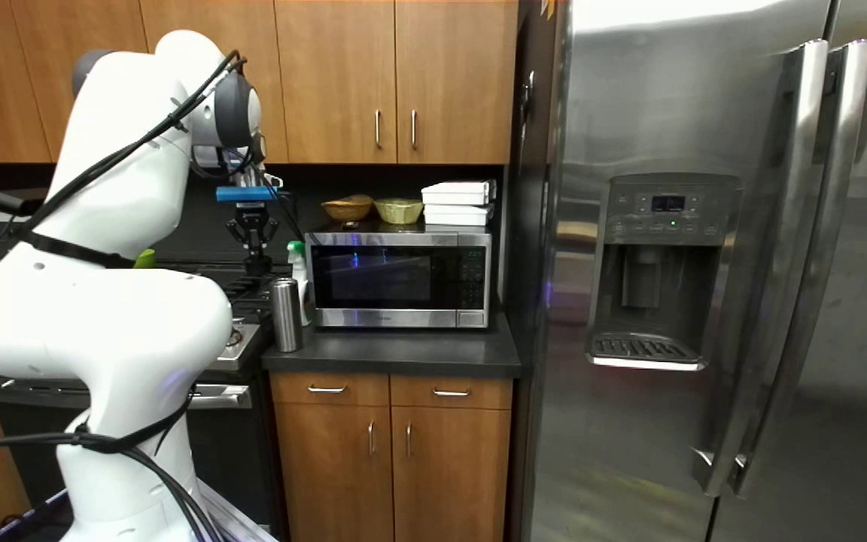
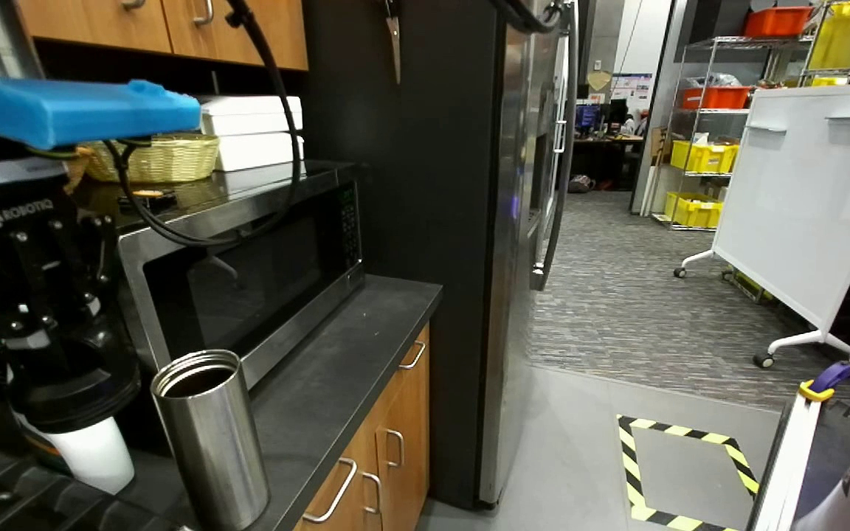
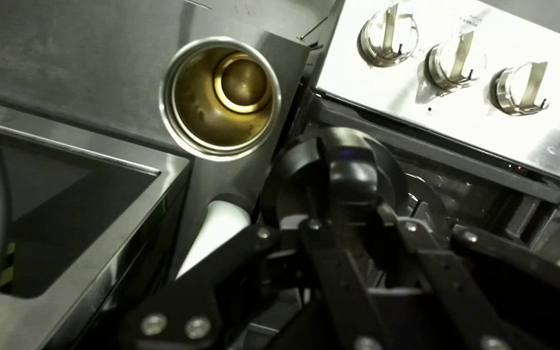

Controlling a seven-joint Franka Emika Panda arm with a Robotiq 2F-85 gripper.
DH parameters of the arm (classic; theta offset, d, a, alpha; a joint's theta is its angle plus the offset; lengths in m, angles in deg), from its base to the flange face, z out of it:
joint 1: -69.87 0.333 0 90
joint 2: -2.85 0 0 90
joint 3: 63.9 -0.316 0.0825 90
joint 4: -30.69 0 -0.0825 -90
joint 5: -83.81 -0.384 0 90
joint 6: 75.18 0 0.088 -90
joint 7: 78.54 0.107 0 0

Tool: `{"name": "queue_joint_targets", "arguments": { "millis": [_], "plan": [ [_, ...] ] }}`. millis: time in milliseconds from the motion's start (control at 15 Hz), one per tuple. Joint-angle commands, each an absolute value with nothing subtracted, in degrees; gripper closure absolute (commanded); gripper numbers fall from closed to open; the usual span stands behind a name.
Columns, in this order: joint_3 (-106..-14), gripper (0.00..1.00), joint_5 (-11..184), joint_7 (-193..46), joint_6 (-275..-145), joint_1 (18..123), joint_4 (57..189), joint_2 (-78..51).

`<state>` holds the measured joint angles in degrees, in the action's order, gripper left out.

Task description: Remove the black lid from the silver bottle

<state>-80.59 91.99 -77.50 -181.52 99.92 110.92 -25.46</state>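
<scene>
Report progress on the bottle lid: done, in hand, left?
Done: the silver bottle stands upright and uncapped. In hand: the black lid, clamped in the gripper, off to the bottle's side. Left: probably only setting the lid down, since the gripper has not released it.

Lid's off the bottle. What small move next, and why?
I'd probably ease the lid away from the bottle, over the stove, before lowering it: the jaws look shut on it, and it seems to hang close to that open bottle and a spray bottle; straight down might knock either.
</scene>
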Motion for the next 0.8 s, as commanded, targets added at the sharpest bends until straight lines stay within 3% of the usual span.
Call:
{"name": "queue_joint_targets", "arguments": {
  "millis": [0, 733],
  "plan": [
    [-79.8, 0.94, 93.3, -70.6, -184.4, 101.0, 116.7, -21.6],
    [-80.5, 0.94, 93.1, -64.7, -184.8, 104.2, 120.3, -21.8]
  ]
}}
